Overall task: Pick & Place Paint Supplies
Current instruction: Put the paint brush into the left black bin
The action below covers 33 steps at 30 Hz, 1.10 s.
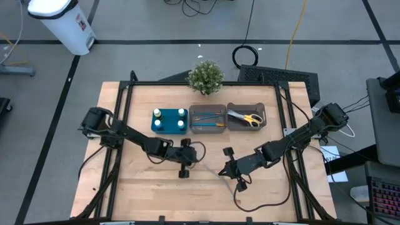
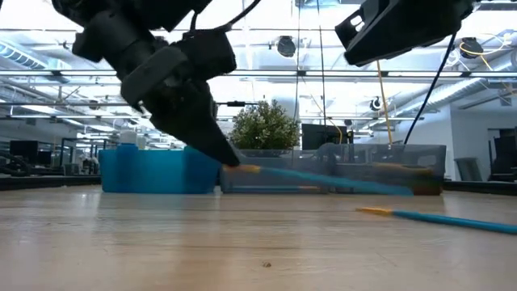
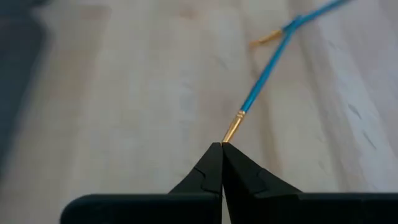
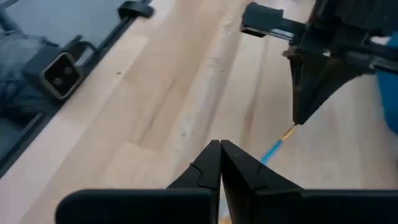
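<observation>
My left gripper (image 1: 197,159) is at mid-table, shut on a thin blue brush (image 2: 331,181) with a gold end. My right gripper (image 1: 221,172) hovers close by on its right, shut with nothing seen between its fingers (image 4: 221,149). A second blue brush (image 2: 440,217) lies flat on the table beside the first. Tiny white-capped bottles (image 1: 169,115) stand in the teal tray (image 1: 154,128). More brushes (image 1: 208,116) lie in one grey bin, and yellow-handled scissors (image 1: 251,117) in the other. My left gripper pinches the brush's gold end (image 3: 231,130) between the very tips of its two fingers. The fingers slant down at it from the table's left, roughly in line with the shaft. The gold end is raised and the blue shaft (image 3: 264,78) slopes down away from the fingers toward the table.
The teal tray and the two grey bins (image 1: 228,119) stand in a row at the table's far side, with a small potted plant (image 1: 205,76) behind them. Bare wood lies along the near edge (image 1: 156,200).
</observation>
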{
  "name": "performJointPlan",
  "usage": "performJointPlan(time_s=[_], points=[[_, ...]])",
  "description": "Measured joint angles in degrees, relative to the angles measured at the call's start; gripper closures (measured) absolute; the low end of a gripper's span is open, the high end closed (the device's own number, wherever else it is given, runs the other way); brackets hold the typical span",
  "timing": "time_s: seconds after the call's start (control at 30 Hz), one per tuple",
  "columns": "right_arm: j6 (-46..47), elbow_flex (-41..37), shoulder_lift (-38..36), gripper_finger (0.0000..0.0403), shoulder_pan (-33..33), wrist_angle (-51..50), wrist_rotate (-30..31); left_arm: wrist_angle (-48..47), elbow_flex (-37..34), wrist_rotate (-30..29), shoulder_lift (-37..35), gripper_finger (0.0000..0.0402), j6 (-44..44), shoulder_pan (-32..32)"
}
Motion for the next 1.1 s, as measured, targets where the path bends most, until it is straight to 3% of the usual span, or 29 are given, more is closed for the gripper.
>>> performJointPlan(time_s=[0.17, 0.3, 0.57, 0.77, 0.93, 1.1], points=[[2.7, 0.0, 0.0, 0.0396, 0.0, 0.0, 7.1, -2.5, 0.1, -5.4, -3.6, 0.0399, -4.5, -0.4], [3.1, 0.0, 0.0, 0.037, 0.0, 0.0, 10.6, -2.9, 0.2, -8.2, -4.7, 0.04, -4.5, -1.6], [5.7, 0.0, 2.2, 0.0244, -1.2, 0.0, 15.7, -3.4, 0.2, -9.1, -4.7, 0.04, -4.4, -2.3], [9.9, 0.0, 7.4, 0.0175, -4.8, 0.4, 12.1, -3.1, 0.2, -11.5, -4.7, 0.0401, -4.4, -2.1], [11.0, -0.1, 11.7, 0.0167, -7.7, 1.9, 9.2, -3.1, 0.2, -14.5, -4.7, 0.0401, -4.4, -2.2], [12.9, -0.1, 12.4, 0.0201, -9.7, 1.0, 9.6, -3.2, 0.3, -15.0, -4.7, 0.0401, -4.4, -2.2]])
